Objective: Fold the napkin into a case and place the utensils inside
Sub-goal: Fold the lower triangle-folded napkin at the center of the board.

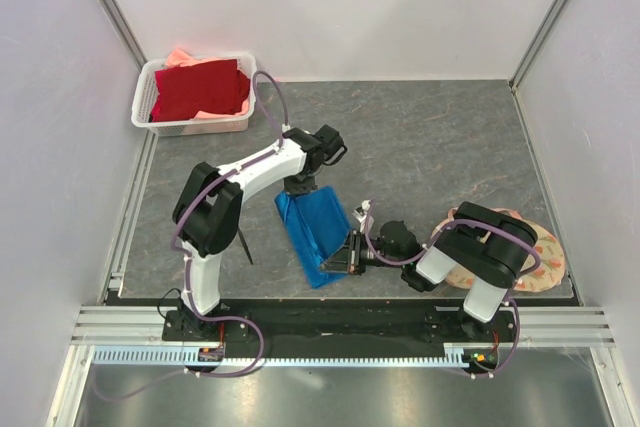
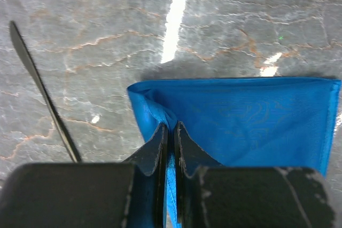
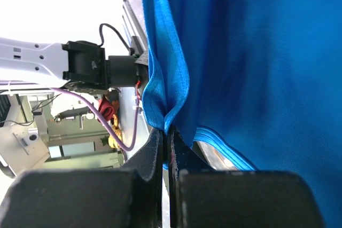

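Note:
The bright blue napkin (image 1: 318, 232) lies folded into a wide panel between the two arms, held at both ends. My left gripper (image 1: 298, 190) is shut on its far end. In the left wrist view, blue cloth (image 2: 251, 121) is pinched between that gripper's (image 2: 171, 126) jaws. My right gripper (image 1: 347, 252) is shut on the napkin's near end, left of its middle. In the right wrist view a bunched fold of napkin (image 3: 256, 68) sits between this gripper's (image 3: 166, 129) jaws. One thin black utensil (image 1: 243, 247) lies on the table left of the napkin, also visible in the left wrist view (image 2: 43, 94).
A white basket (image 1: 152, 97) with a dark red cloth (image 1: 200, 90) stands at the far left corner. A round peach floral mat (image 1: 548, 252) lies under the right arm at the near right. Purple cables run along both arms.

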### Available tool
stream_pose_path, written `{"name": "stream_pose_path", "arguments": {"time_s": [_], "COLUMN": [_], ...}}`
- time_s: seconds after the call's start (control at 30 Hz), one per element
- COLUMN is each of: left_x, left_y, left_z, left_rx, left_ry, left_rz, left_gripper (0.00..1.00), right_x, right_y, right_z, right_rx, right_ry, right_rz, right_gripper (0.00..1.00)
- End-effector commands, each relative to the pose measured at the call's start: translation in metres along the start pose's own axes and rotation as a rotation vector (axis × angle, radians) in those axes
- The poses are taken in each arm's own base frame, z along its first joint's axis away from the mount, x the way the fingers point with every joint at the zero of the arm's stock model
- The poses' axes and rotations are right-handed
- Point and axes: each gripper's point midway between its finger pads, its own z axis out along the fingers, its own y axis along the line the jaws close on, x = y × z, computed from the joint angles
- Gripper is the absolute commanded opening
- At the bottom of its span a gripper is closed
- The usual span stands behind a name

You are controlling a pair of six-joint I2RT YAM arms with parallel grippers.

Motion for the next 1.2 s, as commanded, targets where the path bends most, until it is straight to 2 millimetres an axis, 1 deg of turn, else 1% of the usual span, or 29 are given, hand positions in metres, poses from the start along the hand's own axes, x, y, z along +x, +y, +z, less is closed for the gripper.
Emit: {"name": "stream_pose_path", "arguments": {"time_s": [0.0, 0.07, 0.17, 0.27, 0.37, 0.4, 0.47, 0.5, 0.57, 0.6, 0.63, 0.67, 0.7, 0.73, 0.77, 0.8, 0.83, 0.87, 0.9, 0.93, 0.97, 1.0, 1.03, 1.07, 1.1, 1.13, 1.17], "left_x": [-0.051, -0.047, -0.042, -0.036, -0.027, -0.026, -0.023, -0.023, -0.021, -0.018, -0.019, -0.020, -0.017, -0.019, -0.021, -0.017, -0.017, -0.018, -0.015, -0.014, -0.014, -0.014, -0.015, -0.014, -0.017, -0.018, -0.014], "left_y": [-0.008, -0.014, -0.022, -0.026, -0.025, -0.028, -0.027, -0.029, -0.028, -0.030, -0.030, -0.030, -0.030, -0.035, -0.036, -0.040, -0.042, -0.042, -0.046, -0.046, -0.048, -0.047, -0.047, -0.049, -0.045, -0.044, -0.046], "left_z": [-0.005, -0.002, -0.002, 0.000, 0.003, 0.004, 0.005, 0.005, 0.004, 0.005, 0.003, -0.001, -0.002, -0.004, -0.009, -0.011, -0.014, -0.020, -0.024, -0.028, -0.039, -0.044, -0.051, -0.059, -0.072, -0.078, -0.085], "left_rx": [-0.024, -0.020, -0.013, -0.014, -0.015, -0.002, 0.000, 0.009, 0.020, 0.032, 0.043, 0.057, 0.070, 0.098, 0.125, 0.158, 0.175, 0.199, 0.231, 0.254, 0.299, 0.320, 0.343, 0.380, 0.411, 0.433, 0.477], "left_ry": [-0.191, -0.183, -0.184, -0.177, -0.167, -0.165, -0.162, -0.165, -0.165, -0.163, -0.167, -0.172, -0.163, -0.171, -0.177, -0.159, -0.160, -0.165, -0.147, -0.144, -0.136, -0.136, -0.142, -0.137, -0.153, -0.159, -0.146], "left_rz": [-0.137, -0.123, -0.093, -0.062, -0.042, -0.040, -0.024, -0.022, -0.012, -0.009, -0.007, 0.002, 0.009, 0.006, 0.021, 0.032, 0.033, 0.047, 0.056, 0.076, 0.079, 0.084, 0.091, 0.099, 0.095, 0.109, 0.121], "left_gripper": [0.02, 0.02, 0.02, 0.02, 0.02, 0.02, 0.02, 0.04, 0.07, 0.10, 0.13, 0.15, 0.21, 0.22, 0.27, 0.29, 0.31, 0.37, 0.39, 0.42, 0.51, 0.53, 0.57, 0.59, 0.65, 0.66, 0.67], "right_x": [0.044, 0.047, 0.048, 0.048, 0.049, 0.048, 0.046, 0.046, 0.044, 0.041, 0.041, 0.045, 0.037, 0.043, 0.035, 0.026, 0.032, 0.023, 0.014, 0.007, -0.002, -0.015, -0.018, -0.030, -0.036, -0.042, -0.054], "right_y": [-0.007, -0.012, -0.017, -0.019, -0.024, -0.026, -0.031, -0.032, -0.037, -0.034, -0.037, -0.051, -0.042, -0.054, -0.055, -0.047, -0.058, -0.052, -0.055, -0.053, -0.048, -0.044, -0.046, -0.039, -0.043, -0.044, -0.036], "right_z": [-0.021, -0.021, -0.020, -0.019, -0.021, -0.022, -0.025, -0.026, -0.029, -0.029, -0.030, -0.034, -0.033, -0.040, -0.038, -0.040, -0.049, -0.048, -0.058, -0.060, -0.062, -0.066, -0.070, -0.069, -0.070, -0.069, -0.065], "right_rx": [-0.023, -0.007, 0.002, 0.009, 0.030, 0.040, 0.062, 0.068, 0.099, 0.102, 0.121, 0.191, 0.182, 0.259, 0.281, 0.289, 0.369, 0.381, 0.438, 0.447, 0.445, 0.438, 0.456, 0.449, 0.464, 0.469, 0.460], "right_ry": [0.181, 0.187, 0.197, 0.197, 0.193, 0.189, 0.180, 0.176, 0.172, 0.166, 0.174, 0.190, 0.174, 0.202, 0.188, 0.166, 0.200, 0.186, 0.167, 0.150, 0.132, 0.103, 0.104, 0.083, 0.086, 0.086, 0.070], "right_rz": [0.019, 0.027, 0.031, 0.037, 0.046, 0.051, 0.055, 0.055, 0.041, 0.021, 0.010, -0.002, -0.042, -0.023, -0.095, -0.135, -0.130, -0.164, -0.201, -0.211, -0.221, -0.236, -0.230, -0.247, -0.253, -0.260, -0.275], "right_gripper": [0.00, 0.02, 0.03, 0.06, 0.13, 0.17, 0.23, 0.28, 0.33, 0.39, 0.41, 0.43, 0.46, 0.48, 0.50, 0.55, 0.57, 0.58, 0.61, 0.62, 0.64, 0.65, 0.66, 0.69, 0.70, 0.71, 0.71]}}
